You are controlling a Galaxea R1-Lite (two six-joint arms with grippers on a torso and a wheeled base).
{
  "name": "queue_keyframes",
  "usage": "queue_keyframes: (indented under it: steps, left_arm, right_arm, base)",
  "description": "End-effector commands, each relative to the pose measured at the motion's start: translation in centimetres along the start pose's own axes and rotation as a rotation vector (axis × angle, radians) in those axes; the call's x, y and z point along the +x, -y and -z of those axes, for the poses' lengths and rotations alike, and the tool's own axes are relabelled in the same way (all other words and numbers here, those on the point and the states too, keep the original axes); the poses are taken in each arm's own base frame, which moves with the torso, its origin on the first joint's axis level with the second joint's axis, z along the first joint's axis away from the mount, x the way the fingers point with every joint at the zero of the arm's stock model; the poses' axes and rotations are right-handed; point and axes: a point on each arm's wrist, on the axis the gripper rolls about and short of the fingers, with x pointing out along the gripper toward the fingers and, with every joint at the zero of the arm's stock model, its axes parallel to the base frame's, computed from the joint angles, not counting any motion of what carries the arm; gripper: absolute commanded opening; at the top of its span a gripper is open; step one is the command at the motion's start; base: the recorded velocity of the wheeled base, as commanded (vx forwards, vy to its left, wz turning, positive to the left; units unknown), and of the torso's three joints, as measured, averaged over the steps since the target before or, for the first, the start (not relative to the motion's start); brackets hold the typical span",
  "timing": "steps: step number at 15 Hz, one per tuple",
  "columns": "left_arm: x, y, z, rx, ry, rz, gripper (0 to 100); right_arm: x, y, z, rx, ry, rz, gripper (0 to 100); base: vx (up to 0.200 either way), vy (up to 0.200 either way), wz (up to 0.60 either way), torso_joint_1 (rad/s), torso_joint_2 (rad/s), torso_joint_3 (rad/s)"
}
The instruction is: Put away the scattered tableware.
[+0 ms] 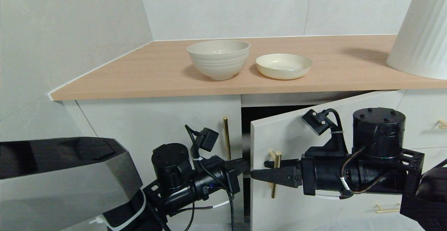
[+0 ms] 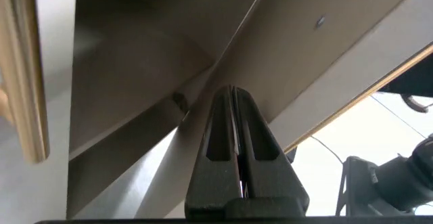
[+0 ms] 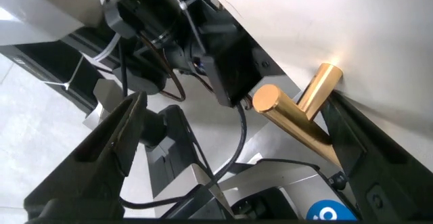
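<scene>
Right gripper: jaws wide, straddling the brass bar handle of the ajar white cabinet door. Left gripper: jaws pressed together, tip in the door gap. Head view adds the ribbed cream bowl and the shallow cream dish, side by side on the wooden table.

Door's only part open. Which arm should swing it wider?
Left, probably. The right gripper is open astride the gold handle of the cabinet door, no longer holding it. The left gripper is shut, its tip at the gap beside the door edge, gripping nothing.
</scene>
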Motion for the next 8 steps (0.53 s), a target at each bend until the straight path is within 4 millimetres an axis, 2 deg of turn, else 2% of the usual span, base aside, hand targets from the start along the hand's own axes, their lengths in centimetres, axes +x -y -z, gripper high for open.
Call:
queue_keyframes:
  steps: [1,2,5,8]
  left_arm:
    - [-0.1,1.0,-0.5,0.010,0.014,0.025,0]
    - [-0.1,1.2,-0.7,0.013,0.017,0.032,0]
    - [-0.2,1.3,-0.9,0.016,0.023,0.037,0]
    - [0.4,2.1,-1.0,0.026,0.029,0.071,0]
  right_arm:
    - [-0.5,0.2,0.1,0.007,0.005,0.016,100]
    - [-1.5,0.1,-0.1,0.002,0.025,0.026,100]
    - [-2.6,-0.4,-0.1,-0.008,0.047,0.031,100]
    - [-3.6,-0.7,0.7,-0.001,0.042,0.037,100]
  base:
    - [0.000,0.000,0.00,0.000,0.00,0.000]
    - [0.000,0.000,0.00,0.000,0.00,0.000]
    - [0.000,0.000,0.00,0.000,0.00,0.000]
    - [0.000,0.000,0.00,0.000,0.00,0.000]
